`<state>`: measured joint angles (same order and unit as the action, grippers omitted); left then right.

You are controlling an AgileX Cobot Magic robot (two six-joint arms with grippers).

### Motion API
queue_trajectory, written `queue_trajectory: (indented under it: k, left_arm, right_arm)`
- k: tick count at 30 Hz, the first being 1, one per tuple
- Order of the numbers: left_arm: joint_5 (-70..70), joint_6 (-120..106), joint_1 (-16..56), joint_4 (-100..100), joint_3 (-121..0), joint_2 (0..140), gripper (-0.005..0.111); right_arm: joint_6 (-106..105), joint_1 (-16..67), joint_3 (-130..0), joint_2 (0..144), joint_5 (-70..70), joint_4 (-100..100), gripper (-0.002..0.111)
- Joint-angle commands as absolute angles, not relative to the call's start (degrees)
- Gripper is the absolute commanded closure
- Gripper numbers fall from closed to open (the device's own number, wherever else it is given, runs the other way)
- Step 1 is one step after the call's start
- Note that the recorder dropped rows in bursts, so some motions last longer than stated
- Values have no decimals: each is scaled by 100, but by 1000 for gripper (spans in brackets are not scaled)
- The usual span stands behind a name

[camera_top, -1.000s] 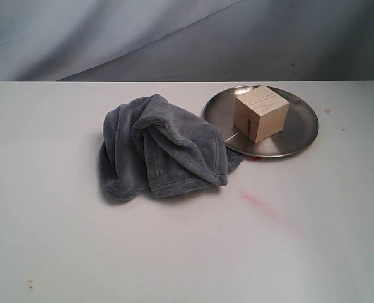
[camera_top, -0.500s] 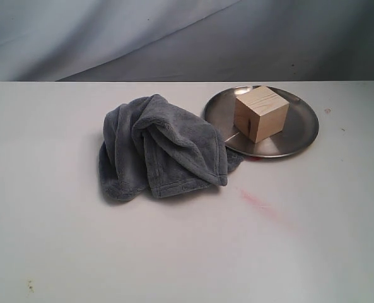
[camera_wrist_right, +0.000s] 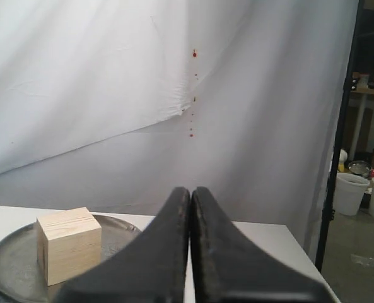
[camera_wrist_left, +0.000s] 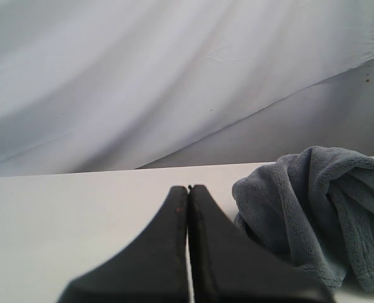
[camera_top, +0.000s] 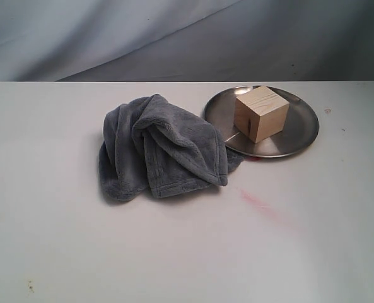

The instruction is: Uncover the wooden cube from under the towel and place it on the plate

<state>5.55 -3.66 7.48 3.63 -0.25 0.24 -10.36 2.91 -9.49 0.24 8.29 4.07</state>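
The wooden cube stands uncovered on the steel plate, near its middle. The blue-grey towel lies bunched on the table just left of the plate, one corner touching its rim. Neither arm shows in the exterior view. In the left wrist view my left gripper is shut with nothing between its fingers, and the towel lies beside it. In the right wrist view my right gripper is shut and empty, well back from the cube on the plate.
The white table carries a faint pink smear in front of the plate. A grey cloth backdrop hangs behind the table. Off the table's right end, white buckets stand on the floor.
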Motion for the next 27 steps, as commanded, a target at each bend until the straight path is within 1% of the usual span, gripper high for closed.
queue_trajectory:
  k: [1,3,22,27]
  left_arm:
    - [494,-354,736,377,0,0,107]
    - [494,-354,736,377,0,0,107]
    - [494,-354,736,377,0,0,107]
    - [494,-354,736,377,0,0,107]
  right_arm:
    - [-1043,291,-217,0,-305,241,108]
    - [-1043,291,0,0,-309,241,108]
    - [-1043,291,0,0,-224,262,108]
    - [-1043,291,0,0,-227,-493,108]
